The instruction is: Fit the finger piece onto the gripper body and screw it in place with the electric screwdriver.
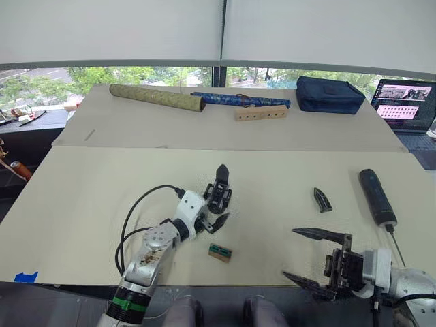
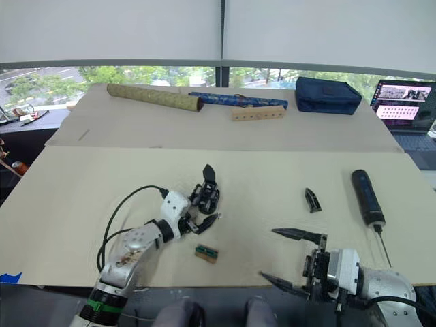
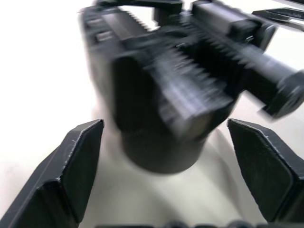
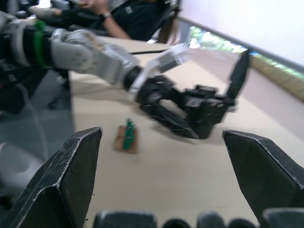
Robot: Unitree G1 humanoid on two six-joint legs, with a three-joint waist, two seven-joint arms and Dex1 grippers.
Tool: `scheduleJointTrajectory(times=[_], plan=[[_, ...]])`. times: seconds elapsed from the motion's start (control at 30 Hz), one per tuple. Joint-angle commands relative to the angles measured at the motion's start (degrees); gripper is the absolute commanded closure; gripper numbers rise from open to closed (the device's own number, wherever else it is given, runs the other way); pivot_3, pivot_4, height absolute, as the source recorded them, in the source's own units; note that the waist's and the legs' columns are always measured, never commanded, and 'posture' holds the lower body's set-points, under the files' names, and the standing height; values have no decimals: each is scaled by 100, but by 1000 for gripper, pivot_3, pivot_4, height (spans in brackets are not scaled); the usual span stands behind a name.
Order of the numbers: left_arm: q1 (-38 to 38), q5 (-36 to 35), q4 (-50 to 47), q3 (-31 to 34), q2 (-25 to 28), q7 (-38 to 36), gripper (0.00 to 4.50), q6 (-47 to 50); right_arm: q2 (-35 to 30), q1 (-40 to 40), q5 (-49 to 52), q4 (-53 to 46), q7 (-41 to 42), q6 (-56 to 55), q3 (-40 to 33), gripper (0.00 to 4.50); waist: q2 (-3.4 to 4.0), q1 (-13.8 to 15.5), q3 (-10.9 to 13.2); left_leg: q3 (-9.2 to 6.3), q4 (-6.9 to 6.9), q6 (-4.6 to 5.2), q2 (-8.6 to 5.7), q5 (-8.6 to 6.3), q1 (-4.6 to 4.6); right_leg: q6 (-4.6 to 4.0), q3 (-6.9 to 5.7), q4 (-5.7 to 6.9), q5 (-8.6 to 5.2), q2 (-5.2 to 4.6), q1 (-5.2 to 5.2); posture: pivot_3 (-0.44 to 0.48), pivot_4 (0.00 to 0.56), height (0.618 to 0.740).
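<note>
The gripper body (image 1: 218, 198), a chunky black block with toothed rails, stands on the near table. My left gripper (image 1: 223, 194) is open around it, and in the left wrist view a gap shows between the gripper body (image 3: 161, 95) and each fingertip (image 3: 80, 156). The finger piece (image 1: 322, 199) lies alone to the right. Farther right lies the electric screwdriver (image 1: 377, 197), its bit pointing toward the near edge. My right gripper (image 1: 290, 254) is open and empty near the front edge, left of the screwdriver's bit.
A small green part on a brown block (image 1: 219, 251) lies just nearer than the left gripper. On the far table are an olive-green roll (image 1: 157, 97), a blue roll (image 1: 238, 99), a wooden block (image 1: 261, 113) and a navy pouch (image 1: 329, 94). A laptop (image 1: 407, 102) stands at far right.
</note>
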Motion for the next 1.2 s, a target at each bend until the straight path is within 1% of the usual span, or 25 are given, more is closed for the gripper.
scheduleJointTrajectory(times=[0.03, 0.13, 0.23, 0.37, 0.43, 0.5, 0.6, 0.73, 0.83, 0.87, 0.9, 0.97, 1.0, 1.07, 1.13, 1.2], plan=[[-77, -489, 68, 282, 335, -667, 18, -90, 25, -34, 225, -113, -279, 97, -303, 0, 1, -7, -1, 0, 0, 0, 0, 0, 1, 0, 0, 1, 0, 0, 0, 0, 150, 740], [-339, -786, 495, 392, 752, -1488, 18, -275, -63, 116, 448, -269, -497, 491, -431, 0, 3, 4, -2, 1, 0, -2, 0, 1, 1, -1, 0, 2, 0, 0, 0, 0, 150, 740], [-728, -755, 1181, 317, 1033, -2185, 18, -802, 9, 153, 509, -349, -698, 582, -542, 0, 4, 13, -2, 2, 0, -4, -1, 2, 1, -1, -4, 1, -1, -1, 1, 0, 150, 740], [-1439, -535, 2302, 60, 1053, -2949, 18, -1610, 96, 248, 537, -298, -700, 538, -660, 0, 4, 36, -2, 5, 2, -1, -7, 1, -2, -1, -4, -2, 0, 1, 2, 0, 150, 740], [-1866, -441, 2938, -71, 894, -3242, 18, -1990, 145, 326, 538, -237, -610, 460, -688, 0, 3, 54, -2, 7, 2, -2, -8, 1, -2, 0, -2, -4, 0, 1, 3, 0, 150, 740], [-2275, -354, 3547, -154, 732, -3439, 18, -2241, 196, 375, 518, -164, -523, 370, -700, 0, 3, 81, -2, 9, 3, -4, -14, 3, -5, 1, -3, -7, 0, 4, 2, 0, 150, 740], [-2655, -205, 4188, -270, 598, -3775, 18, -2570, 271, 424, 466, -78, -407, 241, -716, 0, 2, 61, -2, 13, 5, -3, -15, 2, -7, 3, -1, -9, 0, 6, 1, 0, 150, 740], [-2969, -46, 4810, -301, 390, -3871, 18, -3029, 340, 566, 383, 12, -261, 54, -701, 0, 2, 26, -1, 12, 3, 1, -12, 0, -6, 5, 1, -9, -1, 8, 0, 0, 150, 740], [-3153, 189, 5258, -317, 283, -3680, 18, -3476, 372, 581, 318, 39, -247, -14, -678, 0, 2, 28, -1, 10, 5, 5, -11, -3, -6, 5, 0, -9, -1, 7, 2, 0, 150, 740], [-3186, 188, 5347, -265, 261, -3645, 553, -3538, 375, 572, 297, 32, -271, -23, -676, 0, 2, 25, -2, 10, 5, 9, -12, -5, -5, 6, 0, -8, -1, 5, 4, 0, 150, 740], [-3184, 134, 5363, -212, 258, -3690, 786, -3514, 381, 567, 277, 28, -297, -37, -680, 0, 2, 24, -2, 9, 6, 11, -12, -6, -5, 7, 1, -8, 1, 4, 4, 0, 150, 740], [-3122, 32, 5288, -124, 280, -3742, 1723, -3458, 393, 576, 249, 5, -338, -49, -682, 0, 2, 23, -2, 8, 7, 12, -10, -6, -4, 7, 1, -5, 2, 3, 5, 0, 150, 740], [-3030, -54, 5133, -80, 308, -3790, 2106, -3348, 403, 586, 232, -22, -368, -47, -679, 0, 2, 18, -2, 8, 7, 12, -10, -6, -4, 7, 1, -5, 2, 3, 5, 0, 150, 740], [-2837, -125, 4795, -22, 363, -3778, 2160, -3266, 425, 604, 194, -78, -430, -42, -663, 0, 2, -1, -2, 6, 6, 12, -8, -6, -5, 7, 1, -3, 2, 3, 2, 0, 150, 740], [-2620, -172, 4369, 29, 395, -3674, 2160, -2962, 454, 614, 163, -116, -485, -45, -648, 0, 3, -35, -2, 7, 4, 8, -6, -4, -5, 7, 1, -2, 1, 4, -2, 0, 150, 740], [-2280, -251, 3604, 43, 408, -3460, 2160, -2499, 494, 635, 123, -151, -532, -61, -612, 0, 3, -61, -2, 7, 3, 3, -4, -2, -6, 8, 1, -3, 1, 5, -3, 0, 150, 740]])
